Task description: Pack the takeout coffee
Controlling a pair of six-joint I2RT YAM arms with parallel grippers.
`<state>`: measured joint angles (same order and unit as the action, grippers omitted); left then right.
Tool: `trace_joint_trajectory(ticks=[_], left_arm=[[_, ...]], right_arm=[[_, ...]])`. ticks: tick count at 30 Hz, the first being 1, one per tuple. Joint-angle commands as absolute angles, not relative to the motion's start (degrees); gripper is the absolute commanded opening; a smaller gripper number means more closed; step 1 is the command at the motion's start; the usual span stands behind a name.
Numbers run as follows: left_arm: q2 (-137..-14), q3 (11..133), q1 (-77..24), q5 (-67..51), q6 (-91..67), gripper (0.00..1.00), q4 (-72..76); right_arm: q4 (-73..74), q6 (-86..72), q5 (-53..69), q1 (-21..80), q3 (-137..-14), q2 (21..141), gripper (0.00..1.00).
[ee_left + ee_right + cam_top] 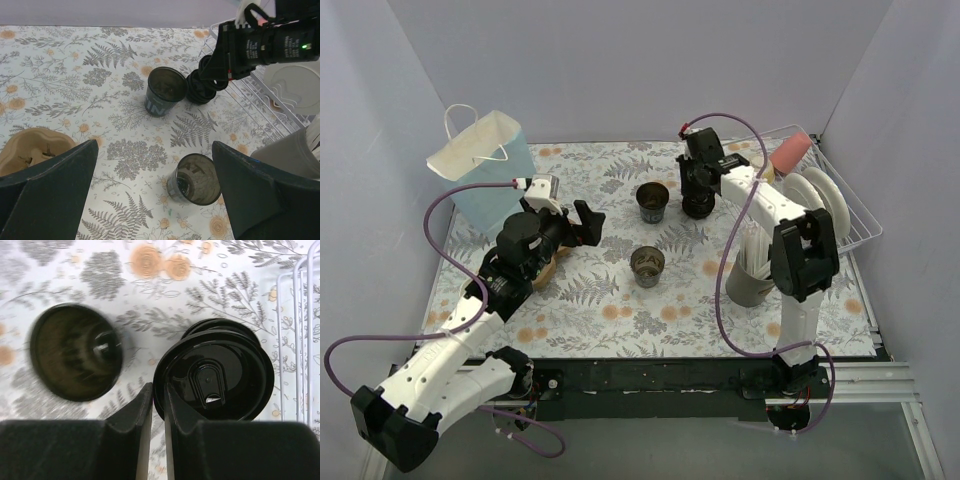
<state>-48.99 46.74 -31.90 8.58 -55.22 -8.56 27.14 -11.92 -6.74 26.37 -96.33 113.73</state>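
Since R gripper (158,390) is lifting a lid off the stack (198,95) at back-right of the mat, step in hand reads as: take one lid, cap a cup. Its fingers (132,413) are narrow, nipping the left rim of the top lid (215,372), which hangs tilted, sip-hole up. L gripper (155,145) is wide open, holding nothing, and hovers mid-left over the mat.

Coffee: far cup (652,200) stands uncapped just left of the stack. Near cup (647,265) is uncapped too, nearer the arm bases. Both upright; can't tell fill level.

Doing it well (my read): lift straight up so only one lid peels off, and check none clings below. Edge pinch is thin, so get the lid level and go slow. Far cup is the short hop. Centre lid over rim, then press evenly or the cup may tip.

Around: paper bag (480,165) back-left, mouth up; tan pulp carrier (30,150) under L arm; wire rack (868,222) w/ plates on R; grey holder (745,285) w/ white utensils by R arm. In the way: rack wires run close beside the stack, and L gripper sits btwn cups and bag.
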Motion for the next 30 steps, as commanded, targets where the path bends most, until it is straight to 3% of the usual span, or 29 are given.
trace_joint_trajectory(ticks=[1,9,15,22,26,30], left_arm=[[-48.52,46.58,-32.08,7.03,-54.84,0.98,-8.17],[-44.92,46.67,-32.08,-7.10,-58.09,0.91,-7.20],[-44.30,47.37,-32.08,-12.99,-68.71,0.87,-11.07],[-41.40,42.63,-32.08,-18.20,-77.09,0.81,-2.21],[-42.62,42.70,-32.08,-20.90,-78.48,0.75,-0.79],[-43.86,42.46,-32.08,-23.38,-89.79,0.70,2.36]], right_arm=[[24.96,-13.09,3.58,26.19,-94.23,102.42,0.20],[8.47,-17.83,40.28,25.66,-78.06,87.82,0.19],[-8.55,-23.36,53.93,26.54,-65.25,74.82,0.19],[-35.57,-46.72,61.78,26.63,-54.50,67.59,0.19],[-44.53,-52.82,62.32,26.72,-51.95,65.48,0.19],[-51.05,-52.38,58.54,26.81,-48.87,61.45,0.20]])
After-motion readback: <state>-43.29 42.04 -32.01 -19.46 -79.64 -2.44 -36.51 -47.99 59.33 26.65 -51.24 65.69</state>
